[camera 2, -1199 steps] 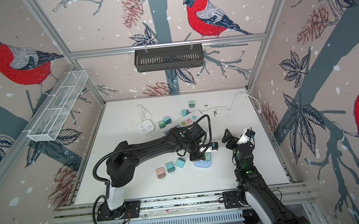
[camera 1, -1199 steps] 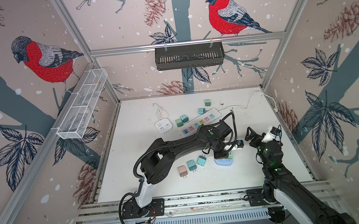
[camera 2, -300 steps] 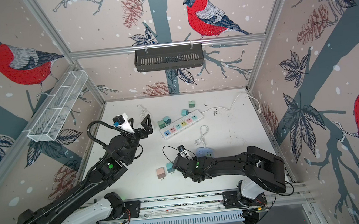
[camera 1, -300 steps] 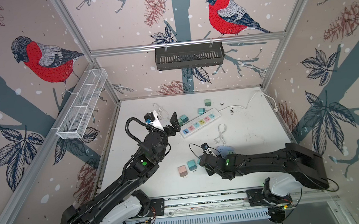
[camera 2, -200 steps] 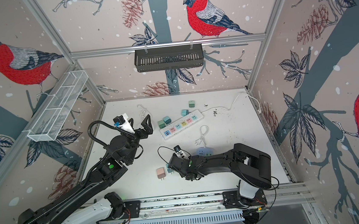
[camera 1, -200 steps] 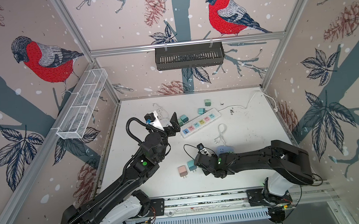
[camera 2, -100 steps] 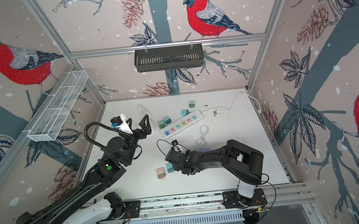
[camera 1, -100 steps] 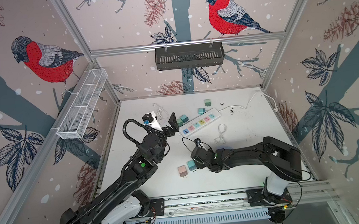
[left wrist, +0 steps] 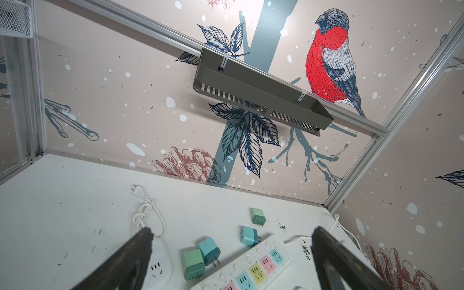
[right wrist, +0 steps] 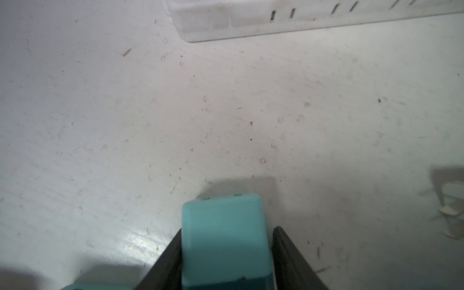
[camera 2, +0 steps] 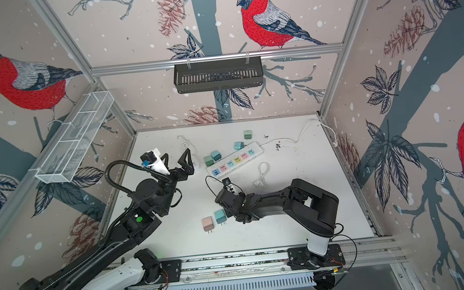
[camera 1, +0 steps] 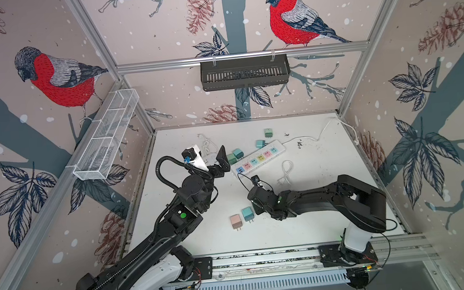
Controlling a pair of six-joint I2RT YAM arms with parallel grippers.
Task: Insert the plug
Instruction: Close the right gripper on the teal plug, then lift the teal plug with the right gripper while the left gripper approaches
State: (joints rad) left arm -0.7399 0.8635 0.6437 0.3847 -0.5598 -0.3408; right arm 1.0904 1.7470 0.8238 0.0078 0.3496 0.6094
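While my right gripper (right wrist: 227, 229) pinches the teal plug (right wrist: 221, 218) mid-scene, the power strip (camera 1: 260, 157) lies farther back, slanting near-left to far-right; my left gripper (camera 2: 176, 156) gapes empty by its left end.

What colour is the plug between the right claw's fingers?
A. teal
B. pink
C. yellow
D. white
A: in the right wrist view a teal plug sits between the jaws of the right gripper, which press on both its sides, while in a top view the pink plug lies apart from that gripper.
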